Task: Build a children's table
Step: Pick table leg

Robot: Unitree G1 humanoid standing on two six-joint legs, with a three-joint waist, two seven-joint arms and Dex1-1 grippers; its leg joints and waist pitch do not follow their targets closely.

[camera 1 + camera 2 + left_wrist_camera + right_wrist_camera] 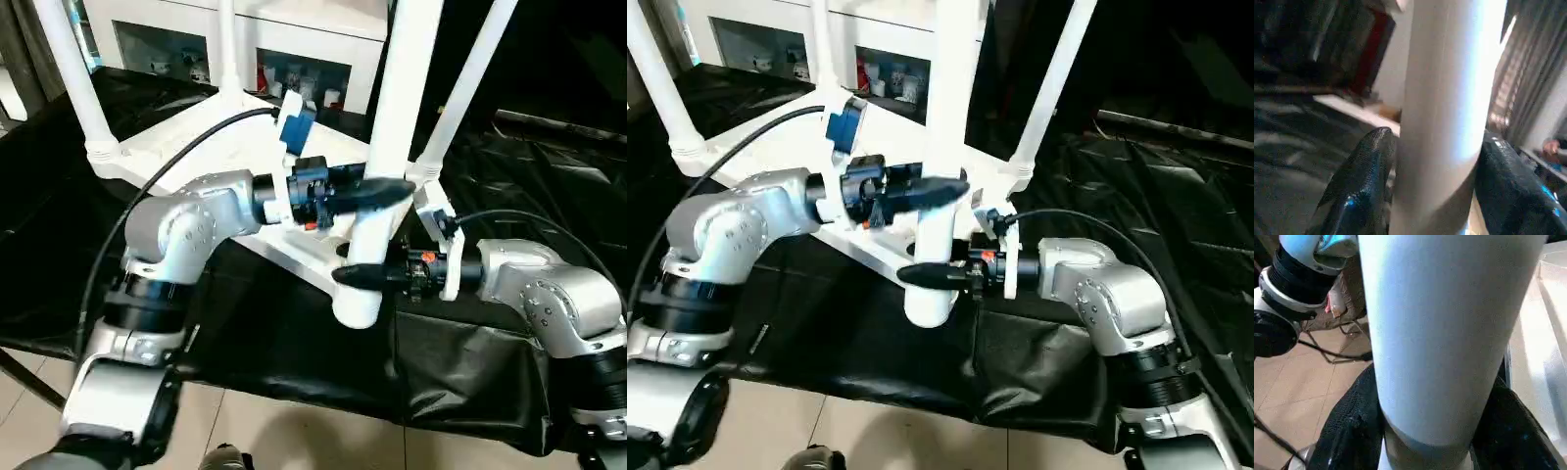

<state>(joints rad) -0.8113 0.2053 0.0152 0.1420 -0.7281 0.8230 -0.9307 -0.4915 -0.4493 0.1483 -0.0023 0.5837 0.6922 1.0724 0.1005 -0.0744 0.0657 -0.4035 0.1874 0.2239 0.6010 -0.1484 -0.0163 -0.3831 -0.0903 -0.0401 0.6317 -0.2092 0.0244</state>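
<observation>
The right gripper clamps one leg (392, 147) upright at the tabletop's (196, 147) near corner; the left gripper (377, 193), above, is opening around it. Three more legs stand socketed at other corners.

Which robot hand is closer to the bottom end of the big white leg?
Right. The right gripper clamps the white tapered plastic tube leg just above its bottom end; the left gripper is opening around it higher up.

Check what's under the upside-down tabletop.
The tabletop lies on a black sheet spread over the work surface. Whatever the sheet covers is hidden. The right gripper clamps the nearest leg.
</observation>
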